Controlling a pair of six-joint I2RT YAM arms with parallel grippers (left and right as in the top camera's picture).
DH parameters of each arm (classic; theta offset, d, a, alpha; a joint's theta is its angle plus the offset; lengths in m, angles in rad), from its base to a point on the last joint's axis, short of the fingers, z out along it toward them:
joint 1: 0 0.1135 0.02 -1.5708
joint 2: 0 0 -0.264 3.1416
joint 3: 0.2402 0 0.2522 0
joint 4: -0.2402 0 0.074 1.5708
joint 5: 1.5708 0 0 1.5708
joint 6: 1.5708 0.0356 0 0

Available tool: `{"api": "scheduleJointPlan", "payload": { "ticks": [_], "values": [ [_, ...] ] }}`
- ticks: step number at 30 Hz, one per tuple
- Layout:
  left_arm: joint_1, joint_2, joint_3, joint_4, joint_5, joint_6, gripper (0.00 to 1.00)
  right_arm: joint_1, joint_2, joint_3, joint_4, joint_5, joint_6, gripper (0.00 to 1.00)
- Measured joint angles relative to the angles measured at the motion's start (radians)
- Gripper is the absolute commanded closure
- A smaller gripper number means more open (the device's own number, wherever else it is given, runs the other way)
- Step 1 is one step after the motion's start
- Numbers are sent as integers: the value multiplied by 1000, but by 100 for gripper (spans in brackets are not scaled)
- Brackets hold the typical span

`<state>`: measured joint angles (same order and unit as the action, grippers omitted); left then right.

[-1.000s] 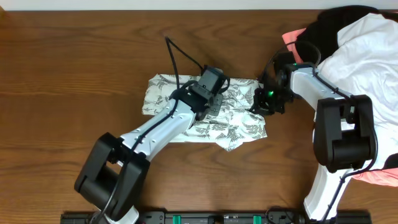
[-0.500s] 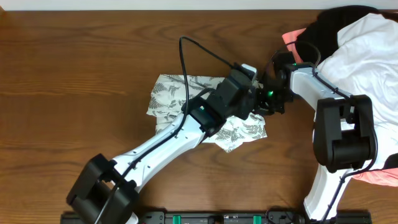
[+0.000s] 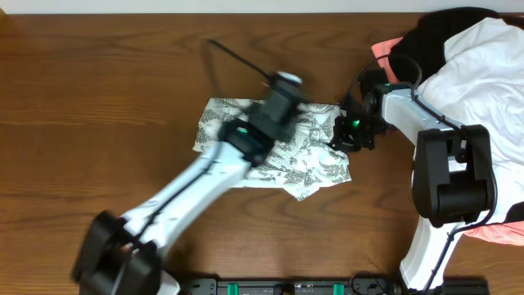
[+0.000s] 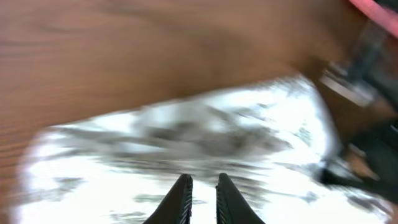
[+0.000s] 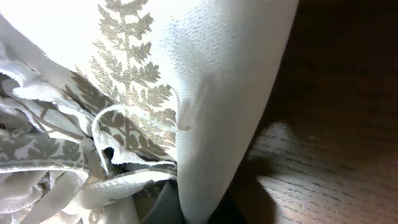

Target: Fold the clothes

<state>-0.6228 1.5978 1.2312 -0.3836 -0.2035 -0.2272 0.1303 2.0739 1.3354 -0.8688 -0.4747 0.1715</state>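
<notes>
Clothes (image 3: 319, 168) printed with fern leaves lie mid-surface (image 3: 98, 98) in a rumpled rectangle, seemingly part-folded (one lower corner juts out). Right tool (image 3: 344, 135) pinches the right edge; left tool (image 4: 204, 179), blurred above the fabric, shows narrowly parted, empty tips. Neater folds apparently remain.

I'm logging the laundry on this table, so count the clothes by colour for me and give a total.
White thin fabric garment with grey-green fern print: 1
Plain white fabric garment: 1
Black fabric garment: 1
Coral-pink fabric garment: 1, if both pink patches are one piece
Total: 4
</notes>
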Motion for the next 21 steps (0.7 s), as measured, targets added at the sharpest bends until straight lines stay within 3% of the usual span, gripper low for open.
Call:
{"api": "scheduleJointPlan", "payload": {
  "ticks": [5,10,21],
  "values": [
    [186,-36,4,-63,-27,0,83,0,0,0,-4,0,0,99],
    [306,56,4,-81,70,0,83,0,0,0,-5,0,0,99],
    [280,243,4,-80,256,-12,83,0,0,0,-4,0,0,99]
  ]
}}
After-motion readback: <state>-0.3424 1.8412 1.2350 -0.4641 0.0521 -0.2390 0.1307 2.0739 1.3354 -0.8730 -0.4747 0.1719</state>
